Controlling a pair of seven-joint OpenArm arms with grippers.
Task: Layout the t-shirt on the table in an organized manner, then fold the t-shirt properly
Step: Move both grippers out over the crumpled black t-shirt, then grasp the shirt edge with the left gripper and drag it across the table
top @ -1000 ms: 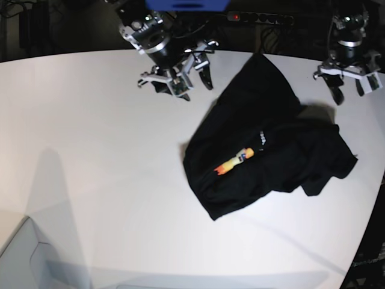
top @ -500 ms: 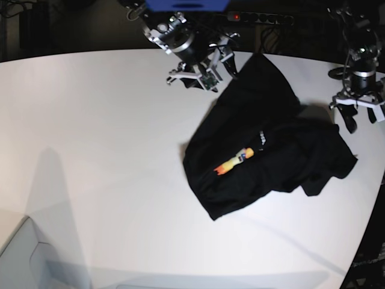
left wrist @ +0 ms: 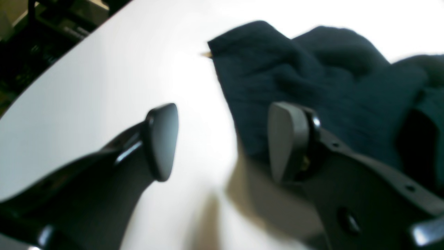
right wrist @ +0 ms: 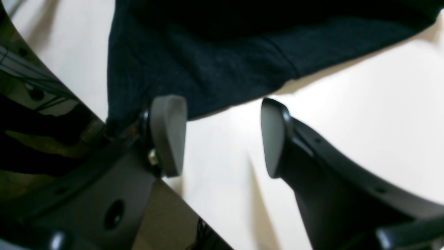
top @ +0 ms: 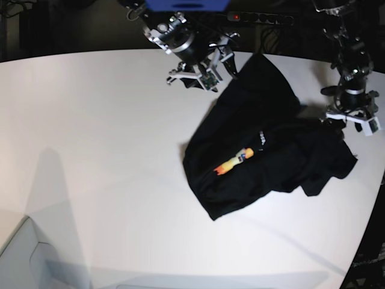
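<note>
The black t-shirt (top: pixel 271 153) lies crumpled on the white counter (top: pixel 102 150), toward its right side. The left pincer (left wrist: pixel 222 142), spread and empty, hovers at the shirt's right edge. Farther back, the right pincer (right wrist: pixel 222 137), also spread and empty, hangs beside its top corner.

Shirt bunched on my table, one arm at each far corner.

The t-shirt (top: pixel 271 150) lies crumpled on the table (top: pixel 96 150), toward the base view's right. My right gripper (top: pixel 207 67) sits beside its far-left edge, my left gripper (top: pixel 354 123) at its far-right edge.
</note>
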